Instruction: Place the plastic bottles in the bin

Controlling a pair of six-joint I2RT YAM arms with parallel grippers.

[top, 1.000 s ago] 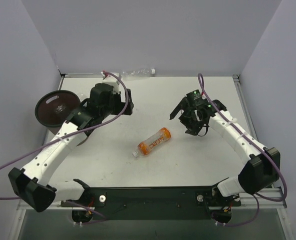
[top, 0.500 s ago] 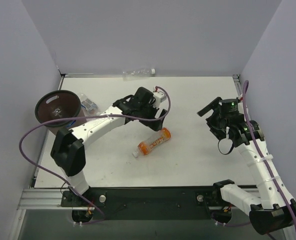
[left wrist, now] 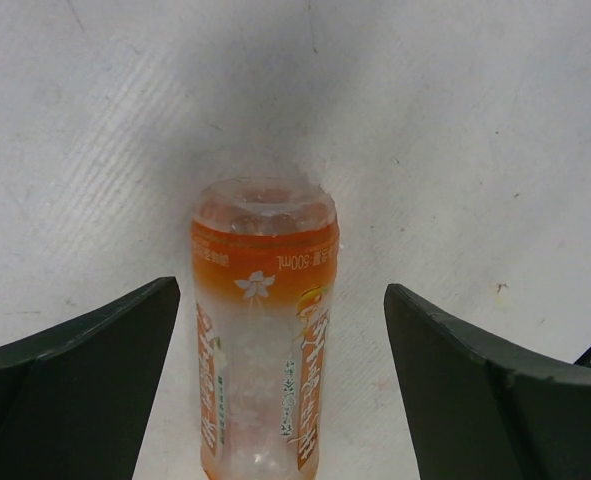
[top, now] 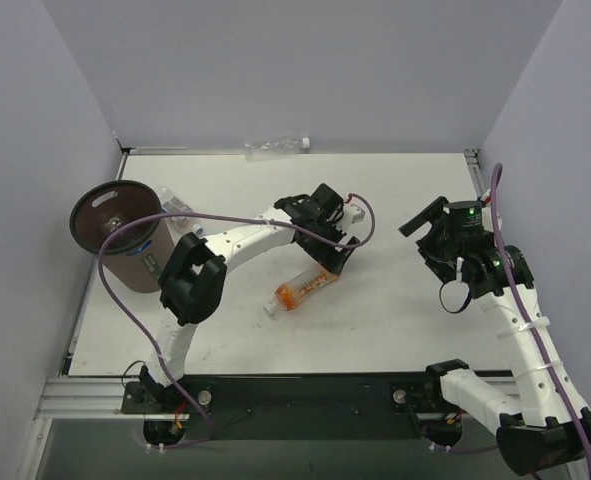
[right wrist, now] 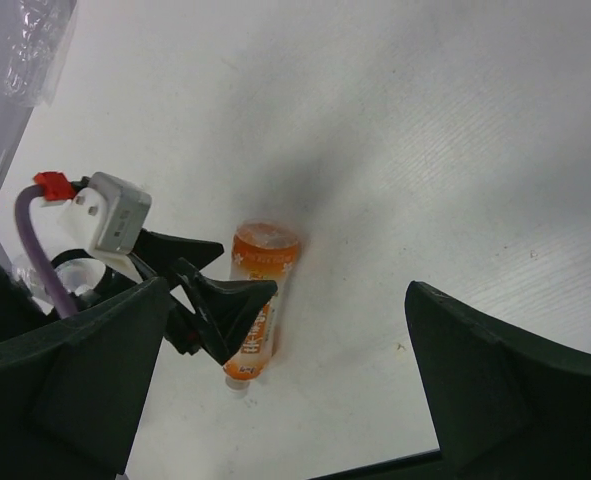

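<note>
The orange bottle [top: 303, 288] lies on its side on the white table, its cap toward the near left. My left gripper [top: 328, 256] is open over its far end. In the left wrist view the bottle [left wrist: 265, 330] lies between the two open fingers [left wrist: 85, 380], untouched. My right gripper [top: 423, 220] is open and empty at the right, above the table. The round brown bin [top: 135, 262] stands at the far left. A clear blue-label bottle [top: 178, 208] lies beside the bin. A plain clear bottle [top: 275, 146] lies at the back wall.
The right wrist view shows the orange bottle [right wrist: 260, 300], the left gripper [right wrist: 210, 290] over it and the clear bottle [right wrist: 40, 40] at the back. Grey walls close the left, back and right sides. A black rail [top: 305, 390] runs along the near edge.
My left arm has swung from beside the bin to the centre and now has its open gripper over the orange bottle. My right arm drew back to the right.
</note>
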